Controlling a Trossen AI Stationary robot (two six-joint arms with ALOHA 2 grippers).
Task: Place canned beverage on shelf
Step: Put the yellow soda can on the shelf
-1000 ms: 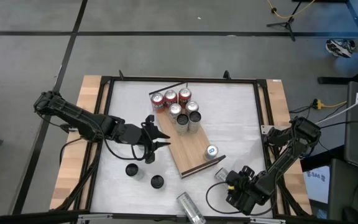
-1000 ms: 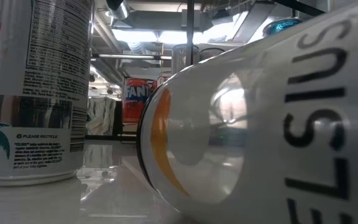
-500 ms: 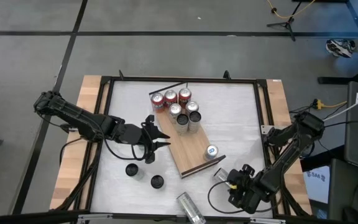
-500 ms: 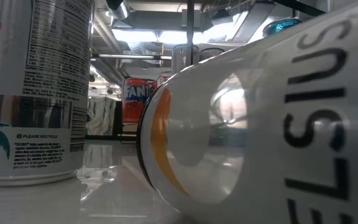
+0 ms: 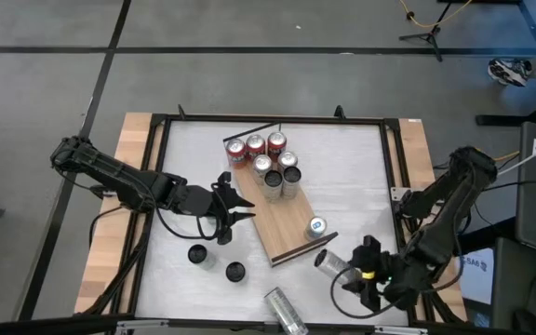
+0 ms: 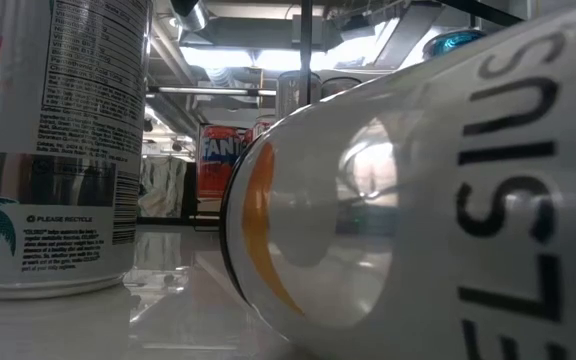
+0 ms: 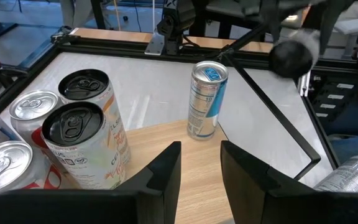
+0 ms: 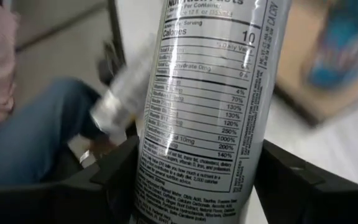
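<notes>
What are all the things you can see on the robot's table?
Shelf: one, light-brown wood, slanted across the table's middle.
Red cans: three, upright at the shelf's rail end.
Silver-topped cans: two, upright beside the red ones.
Black-topped cans: two, white sides, upright next to those.
Blue and silver can: one, upright alone at the shelf's other end.
Dark cans: two, upright on the table, off the shelf.
Lying can: one, silver, at the table's near edge.
Held can: one, silver, by the shelf's corner.
Table: one, white, black frame.
Person: one, blue jeans, beyond the table.
Left gripper: fingers apart, empty, over the shelf.
Right gripper: fingers clamping the held can.
</notes>
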